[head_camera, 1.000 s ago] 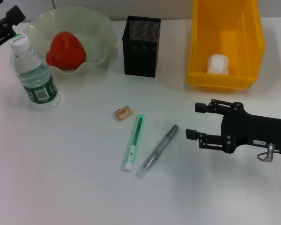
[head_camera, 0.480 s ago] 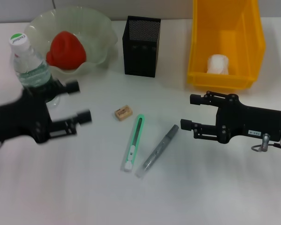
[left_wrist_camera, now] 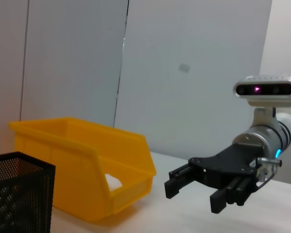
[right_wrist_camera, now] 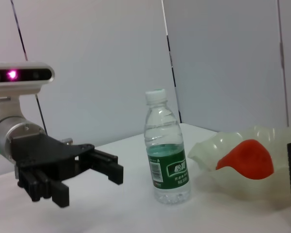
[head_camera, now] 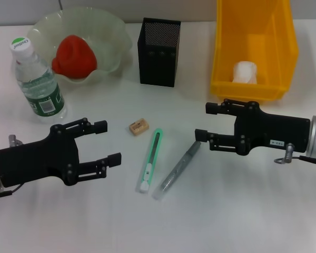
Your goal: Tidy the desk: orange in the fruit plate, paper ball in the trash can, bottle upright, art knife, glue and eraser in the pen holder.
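The bottle [head_camera: 38, 79], upper left of the head view, carries a green label and printed cap, but no lettering is legible.

The head view looks steeply down on the desk [head_camera: 253, 221] from above, near enough that the pen holder [head_camera: 159, 51] sits toward its far edge. Each wrist view looks level across the desk, low and close. The left wrist view faces the bin [left_wrist_camera: 82, 165] and the holder [left_wrist_camera: 19, 191]; the right wrist view faces the bottle [right_wrist_camera: 166, 148] and plate [right_wrist_camera: 242, 167].
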Controlling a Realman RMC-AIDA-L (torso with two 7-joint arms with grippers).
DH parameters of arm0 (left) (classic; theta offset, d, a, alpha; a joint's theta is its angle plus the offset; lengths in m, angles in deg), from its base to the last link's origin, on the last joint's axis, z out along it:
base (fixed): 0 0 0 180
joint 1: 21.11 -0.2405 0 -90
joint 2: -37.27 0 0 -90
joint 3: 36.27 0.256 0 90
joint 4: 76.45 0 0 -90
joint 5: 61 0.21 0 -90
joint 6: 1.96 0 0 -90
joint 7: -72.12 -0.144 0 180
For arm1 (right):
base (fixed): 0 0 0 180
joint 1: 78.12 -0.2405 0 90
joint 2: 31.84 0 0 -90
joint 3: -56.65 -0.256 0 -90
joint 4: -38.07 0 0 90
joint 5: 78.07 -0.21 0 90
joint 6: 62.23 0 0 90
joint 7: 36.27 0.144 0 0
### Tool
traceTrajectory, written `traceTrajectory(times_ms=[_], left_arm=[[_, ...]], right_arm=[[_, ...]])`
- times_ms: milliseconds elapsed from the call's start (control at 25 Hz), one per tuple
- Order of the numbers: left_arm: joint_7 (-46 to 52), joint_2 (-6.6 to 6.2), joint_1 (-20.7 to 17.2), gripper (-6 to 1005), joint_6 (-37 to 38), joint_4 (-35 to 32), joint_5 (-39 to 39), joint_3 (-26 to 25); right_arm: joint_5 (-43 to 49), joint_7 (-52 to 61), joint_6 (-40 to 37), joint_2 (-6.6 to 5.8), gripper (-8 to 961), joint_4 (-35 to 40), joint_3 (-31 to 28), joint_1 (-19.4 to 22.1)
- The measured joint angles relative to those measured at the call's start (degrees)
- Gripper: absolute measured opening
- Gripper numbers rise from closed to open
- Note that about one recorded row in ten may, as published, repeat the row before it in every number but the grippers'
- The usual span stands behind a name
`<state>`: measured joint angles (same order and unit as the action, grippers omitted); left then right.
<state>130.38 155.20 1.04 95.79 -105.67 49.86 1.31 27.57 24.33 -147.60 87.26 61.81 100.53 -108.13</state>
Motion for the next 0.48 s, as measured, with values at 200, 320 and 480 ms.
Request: traceTrajectory(times_ms=[200,320,480], left_arm=[[-1.0,0.02,0.1,795,-0.6,0.9,1.2,0.0],[-1.1,0.04,0.2,795,-0.8,0.9,1.4,0.0],[-1.1,0.11,0.2,794,-0.9,1.0,1.5,0.0]], right_arm=[[0.2,0.0,0.6,-0.01,714,-1.1,0.0,-0.8],[0.5,0.0,0.6,-0.01,712,-1.3,0.1,-0.8],[1.3,-0.4,0.4,-0.08,709,-1.3,3.8,-0.5]])
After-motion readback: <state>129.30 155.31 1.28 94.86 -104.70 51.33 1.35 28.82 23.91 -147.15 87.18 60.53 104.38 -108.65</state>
